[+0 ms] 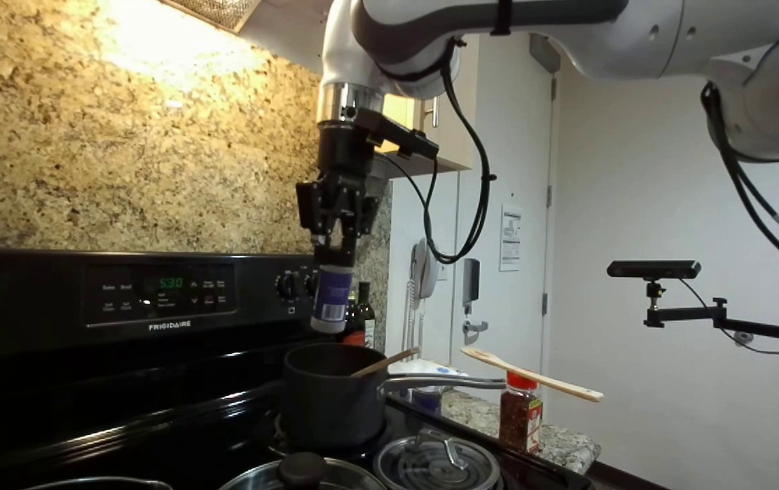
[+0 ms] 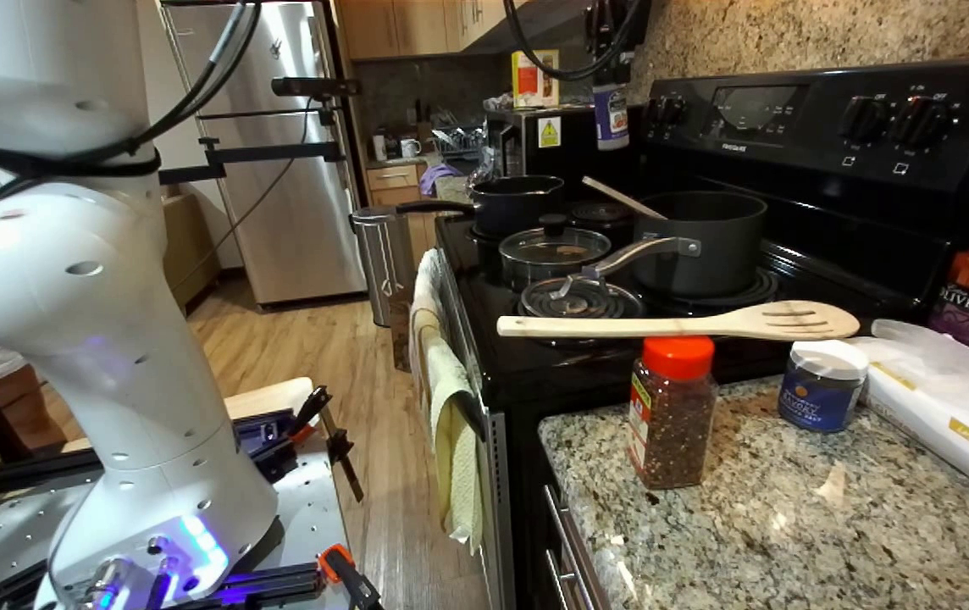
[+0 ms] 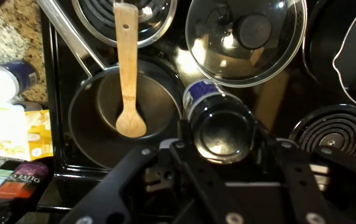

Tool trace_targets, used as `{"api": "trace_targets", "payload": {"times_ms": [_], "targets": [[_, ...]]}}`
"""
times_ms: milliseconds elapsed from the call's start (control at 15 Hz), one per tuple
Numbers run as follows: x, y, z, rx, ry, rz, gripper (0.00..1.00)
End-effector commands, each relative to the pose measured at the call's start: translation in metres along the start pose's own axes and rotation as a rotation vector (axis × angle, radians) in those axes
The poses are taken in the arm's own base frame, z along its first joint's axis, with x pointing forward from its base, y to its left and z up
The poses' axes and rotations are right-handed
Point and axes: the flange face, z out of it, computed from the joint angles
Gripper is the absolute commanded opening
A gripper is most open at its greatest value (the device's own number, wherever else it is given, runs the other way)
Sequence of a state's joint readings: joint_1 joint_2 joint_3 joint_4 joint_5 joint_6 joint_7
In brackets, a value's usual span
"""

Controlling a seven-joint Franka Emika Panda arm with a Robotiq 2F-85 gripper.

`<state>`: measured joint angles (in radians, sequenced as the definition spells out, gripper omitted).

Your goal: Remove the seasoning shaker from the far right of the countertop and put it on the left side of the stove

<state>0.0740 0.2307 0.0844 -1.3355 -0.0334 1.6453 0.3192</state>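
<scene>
In an exterior view, the line of sight crosses the stove (image 1: 42,299), with the jaws near centre and the door (image 1: 512,306) beyond them. In an exterior view, the line runs roughly the opposite way, from above the worktop (image 2: 874,542) short of the jaws, toward the refrigerator (image 2: 307,229); the jaws stand farther off, at the upper edge. The wrist view looks downward, closest to the jaws. All views share the steel-handled pot (image 2: 726,254) beside and below them.
</scene>
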Motion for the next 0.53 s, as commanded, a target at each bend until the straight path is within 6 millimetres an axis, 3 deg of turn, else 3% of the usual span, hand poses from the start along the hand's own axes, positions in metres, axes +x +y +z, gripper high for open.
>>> {"api": "trace_targets", "payload": {"times_ms": [0,267,467], "targets": [[0.011,-0.036,0.023,0.043,0.008,-0.132,0.24],[0.015,-0.08,0.065,0.035,-0.047,-0.285,0.24],[0.026,-0.099,0.087,0.026,-0.049,-0.325,0.24]]}}
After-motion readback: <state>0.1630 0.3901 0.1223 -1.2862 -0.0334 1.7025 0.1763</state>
